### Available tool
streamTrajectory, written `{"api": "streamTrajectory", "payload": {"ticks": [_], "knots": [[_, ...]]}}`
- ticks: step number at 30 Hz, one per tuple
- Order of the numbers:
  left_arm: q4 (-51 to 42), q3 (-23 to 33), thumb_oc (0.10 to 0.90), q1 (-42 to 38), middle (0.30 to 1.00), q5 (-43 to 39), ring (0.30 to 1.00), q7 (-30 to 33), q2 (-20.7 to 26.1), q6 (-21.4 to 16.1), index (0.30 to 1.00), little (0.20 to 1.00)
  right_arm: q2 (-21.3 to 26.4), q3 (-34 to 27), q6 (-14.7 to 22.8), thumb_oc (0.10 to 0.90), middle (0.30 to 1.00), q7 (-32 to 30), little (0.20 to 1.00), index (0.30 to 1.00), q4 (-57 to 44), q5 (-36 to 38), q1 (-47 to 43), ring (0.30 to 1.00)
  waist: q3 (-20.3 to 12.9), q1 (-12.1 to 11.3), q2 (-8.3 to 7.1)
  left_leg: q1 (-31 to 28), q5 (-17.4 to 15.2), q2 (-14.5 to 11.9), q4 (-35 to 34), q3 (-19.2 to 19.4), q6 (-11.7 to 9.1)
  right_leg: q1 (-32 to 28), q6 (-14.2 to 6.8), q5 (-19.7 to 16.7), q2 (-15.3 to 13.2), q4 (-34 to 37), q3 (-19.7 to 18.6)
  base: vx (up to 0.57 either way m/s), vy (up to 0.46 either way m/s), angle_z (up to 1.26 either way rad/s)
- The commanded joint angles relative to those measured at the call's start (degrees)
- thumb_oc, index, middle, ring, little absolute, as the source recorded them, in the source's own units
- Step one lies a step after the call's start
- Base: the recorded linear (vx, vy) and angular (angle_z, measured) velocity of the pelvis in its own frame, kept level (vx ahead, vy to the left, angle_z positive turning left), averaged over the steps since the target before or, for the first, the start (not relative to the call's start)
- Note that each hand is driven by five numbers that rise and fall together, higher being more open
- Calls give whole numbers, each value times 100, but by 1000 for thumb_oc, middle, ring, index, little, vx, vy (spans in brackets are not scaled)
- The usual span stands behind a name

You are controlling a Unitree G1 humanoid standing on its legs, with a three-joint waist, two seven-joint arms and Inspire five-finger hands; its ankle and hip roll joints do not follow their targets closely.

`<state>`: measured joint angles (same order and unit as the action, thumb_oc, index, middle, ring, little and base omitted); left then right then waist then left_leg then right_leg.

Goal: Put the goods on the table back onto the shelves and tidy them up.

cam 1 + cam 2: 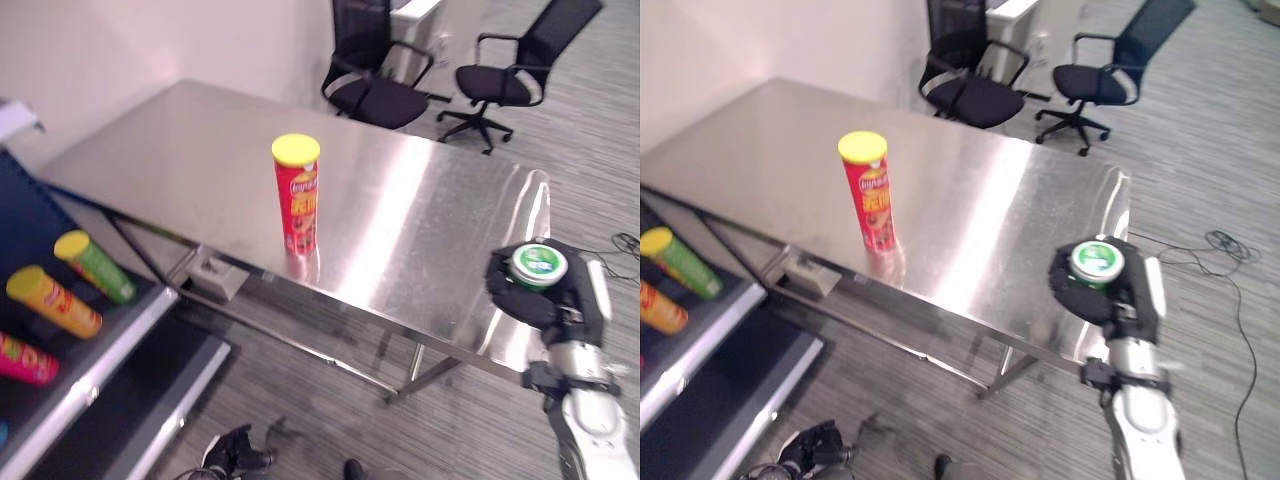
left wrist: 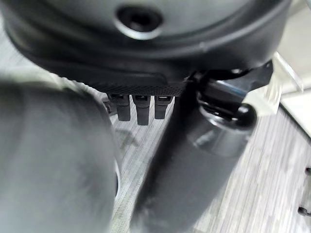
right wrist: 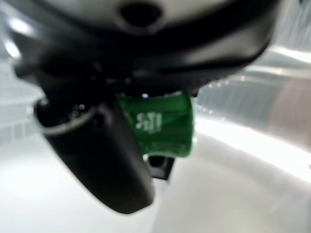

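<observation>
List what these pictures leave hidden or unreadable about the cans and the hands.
- Green can: its body is wrapped by the right hand in the eye views, so only the lid shows.
- Pink can on the shelf: cut off by the left eye view's edge.
- Left hand: fingers too blurred and crowded by its own bulk to read in the left wrist view.

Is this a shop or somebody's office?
Probably an office room set up like a practice shop: swivel chairs on grey carpet, a steel table with a red snack can, and a shelf holding more cans.
</observation>
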<state>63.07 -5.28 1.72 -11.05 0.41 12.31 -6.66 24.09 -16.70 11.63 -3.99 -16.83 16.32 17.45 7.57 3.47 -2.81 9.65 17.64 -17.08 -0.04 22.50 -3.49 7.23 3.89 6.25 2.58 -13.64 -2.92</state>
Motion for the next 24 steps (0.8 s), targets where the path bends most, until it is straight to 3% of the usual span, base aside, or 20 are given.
{"api": "streamTrajectory", "payload": {"ticks": [1, 4, 7, 12, 16, 17, 18, 22, 23, 24], "knots": [[447, 29, 800, -8, 900, 153, 900, -96, -121, -168, 900, 900, 89, -790, 660, 400, 300, 123, 300, 300, -1148, 58, -397, 300, -263, 448, -90, -477, -1227, -108, 633, 313, -342, -550, -982, -107, -609, 843, -61, -283, -90, 41], [601, -33, 800, -44, 900, 463, 900, -233, -188, -140, 900, 900, 84, -662, 714, 400, 300, 561, 300, 300, -1345, 383, -166, 300, -350, 643, -28, -910, -1690, -10, 1199, 699, -333, -478, -983, -332, -666, 1070, 278, -134, -37, 54], [625, -181, 800, -95, 900, 723, 900, -319, -250, -155, 900, 900, 271, -168, 618, 400, 300, 1032, 300, 300, -1452, 557, 27, 300, -417, 791, 82, -1349, -2053, 119, 1388, 702, -312, -463, -1016, -423, -672, 1109, 618, -145, 64, 90], [586, -701, 800, -198, 900, 1110, 900, -414, -360, -204, 900, 900, 487, 997, 485, 400, 300, 1451, 300, 300, -1382, 555, -99, 300, -571, 882, 226, -1861, -1753, -158, 757, 1161, -542, -438, -1154, -520, -901, 1087, 1175, -141, 204, 84], [477, -956, 800, -285, 900, 1308, 900, -345, -349, -213, 900, 900, 518, 1528, 464, 400, 300, 1381, 300, 300, -1247, 396, -301, 300, -573, 750, 282, -1875, -1671, -125, 181, 1111, -574, -426, -1267, -607, -1162, 1051, 1530, -133, 227, 99], [469, -1001, 800, -300, 900, 1312, 900, -325, -342, -205, 900, 900, 508, 1649, 446, 400, 300, 1322, 300, 300, -1142, 379, -345, 300, -588, 677, 299, -1881, -1722, -39, 14, 1030, -581, -428, -1310, -675, -1267, 1070, 1599, -121, 365, 79], [372, -995, 800, -364, 900, 1239, 900, -288, -278, -203, 900, 900, 516, 1899, 452, 400, 300, 1056, 300, 300, -940, -46, -571, 300, -608, 599, 300, -1875, -1770, 249, -308, 825, -517, -426, -1452, -843, -1549, 1061, 1782, -153, 470, 68], [221, -985, 800, -485, 900, 1147, 900, -159, -109, -199, 900, 900, 337, 2225, 393, 400, 300, 689, 300, 300, -642, -580, -1044, 300, -488, 308, 161, -1829, -1981, 733, -437, 440, -265, -512, -1667, -1188, -2037, 925, 1945, -89, 274, 84], [865, 526, 800, 239, 900, -23, 900, -230, 16, 9, 900, 900, -150, 2295, 375, 400, 300, 705, 300, 300, 234, 559, -802, 300, -220, -535, -180, -24, -958, 293, 422, -84, -278, -1280, -1119, -408, -713, 1585, 447, -154, 31, 57], [808, 593, 800, 236, 900, -159, 900, -229, -20, -8, 900, 900, -75, 2197, 415, 400, 300, 641, 300, 300, 228, 409, -734, 300, -201, -480, -212, -105, -1117, 333, 564, -24, -244, -1216, -1090, -450, -746, 1532, 513, -229, -43, -19]]}}
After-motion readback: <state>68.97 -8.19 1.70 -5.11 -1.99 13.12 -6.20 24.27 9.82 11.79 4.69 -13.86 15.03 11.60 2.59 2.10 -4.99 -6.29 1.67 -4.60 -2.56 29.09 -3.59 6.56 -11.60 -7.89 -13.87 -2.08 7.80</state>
